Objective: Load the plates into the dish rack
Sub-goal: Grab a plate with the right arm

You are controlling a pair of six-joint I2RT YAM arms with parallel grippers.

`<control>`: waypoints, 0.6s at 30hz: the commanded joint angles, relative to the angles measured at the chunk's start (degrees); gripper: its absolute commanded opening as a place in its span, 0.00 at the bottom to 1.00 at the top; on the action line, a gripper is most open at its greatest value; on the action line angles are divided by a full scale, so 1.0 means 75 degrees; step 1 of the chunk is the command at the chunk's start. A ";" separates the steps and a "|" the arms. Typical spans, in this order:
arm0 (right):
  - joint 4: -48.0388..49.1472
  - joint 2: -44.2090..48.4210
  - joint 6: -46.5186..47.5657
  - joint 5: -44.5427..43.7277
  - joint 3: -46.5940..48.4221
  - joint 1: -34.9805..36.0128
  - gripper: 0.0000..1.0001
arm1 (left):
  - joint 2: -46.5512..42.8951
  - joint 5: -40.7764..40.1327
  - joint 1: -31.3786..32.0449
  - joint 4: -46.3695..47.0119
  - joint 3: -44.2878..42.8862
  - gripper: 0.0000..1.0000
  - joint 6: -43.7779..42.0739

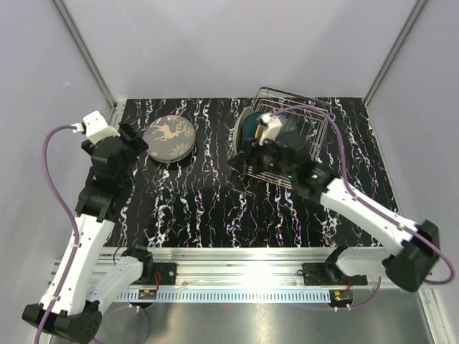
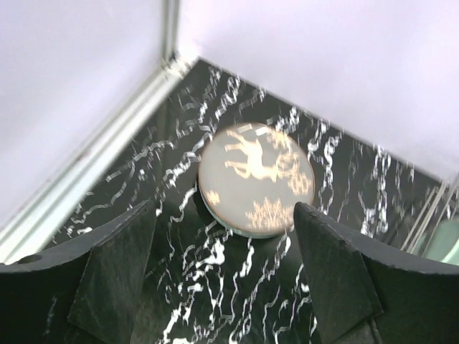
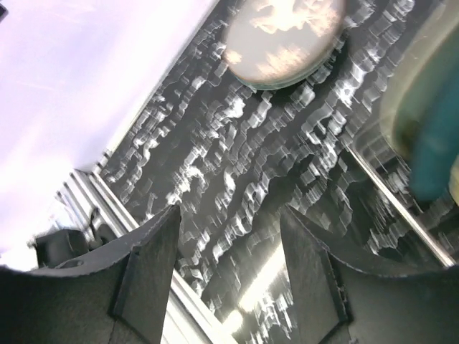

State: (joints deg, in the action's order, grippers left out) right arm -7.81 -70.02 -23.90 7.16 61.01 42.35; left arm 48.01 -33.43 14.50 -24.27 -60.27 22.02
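Note:
A grey-brown plate with a deer motif lies flat on the black marbled table at the back left; it also shows in the left wrist view and, blurred, in the right wrist view. The wire dish rack stands at the back right with a dark teal plate and other plates upright in it; the teal plate shows blurred in the right wrist view. My left gripper is open and empty just left of the deer plate. My right gripper is open and empty at the rack's near left corner.
White walls with metal corner posts close in the back and sides. A metal rail runs along the near edge by the arm bases. Bare marbled table lies between the arms.

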 commanded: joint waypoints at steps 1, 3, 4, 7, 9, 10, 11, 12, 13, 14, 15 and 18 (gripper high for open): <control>0.0725 -0.1336 0.0187 -0.0414 0.1387 0.0353 0.65 | -0.0237 -0.0850 -0.0035 0.0705 0.0056 0.83 -0.0182; 0.0656 -0.2531 0.0175 -0.0904 0.2057 0.0634 0.66 | -0.0330 -0.1190 -0.0035 0.0623 0.0032 0.90 -0.0159; 0.0586 -0.2930 0.0175 -0.1116 0.2756 0.0728 0.66 | -0.0377 -0.1249 -0.0035 0.0646 0.0067 0.99 -0.0124; 0.0142 -0.4477 0.0163 -0.1305 0.4291 0.0904 0.68 | -0.0542 -0.1425 -0.0035 0.0670 0.0172 0.99 0.0064; -0.0210 -0.5532 0.0012 -0.1550 0.5080 0.0916 0.68 | -0.0542 -0.1414 -0.0035 0.0612 0.0149 0.99 0.0099; -0.0479 -0.5848 -0.0024 -0.1645 0.5803 0.0916 0.70 | -0.0553 -0.1379 -0.0035 0.0623 0.0149 0.99 0.0169; -0.0598 -0.6455 -0.0071 -0.1913 0.6135 0.0905 0.70 | -0.0554 -0.1205 -0.0024 0.0623 0.0161 0.99 0.0181; -0.0738 -0.6751 -0.0129 -0.2078 0.6846 0.0904 0.71 | -0.0542 -0.1052 -0.0035 0.0646 0.0184 0.98 0.0193; -0.0971 -0.7044 -0.0222 -0.2149 0.7178 0.0904 0.71 | -0.0519 -0.0726 -0.0035 0.0670 0.0185 0.98 0.0193; -0.1101 -0.7627 -0.0270 -0.2370 0.7541 0.0881 0.71 | -0.0460 -0.0595 -0.0035 0.0647 0.0185 0.96 0.0216; -0.1451 -0.7935 -0.0363 -0.2535 0.8310 0.0869 0.70 | -0.0425 -0.0466 -0.0035 0.0623 0.0138 0.96 0.0251; -0.2015 -0.9037 -0.0808 -0.2712 0.9671 0.0776 0.66 | -0.0331 -0.0441 -0.0035 0.0483 0.0056 0.95 0.0321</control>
State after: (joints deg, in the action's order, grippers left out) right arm -17.17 -133.12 -26.37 -8.19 123.37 48.99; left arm 44.82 -38.54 14.50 -22.63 -59.37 22.87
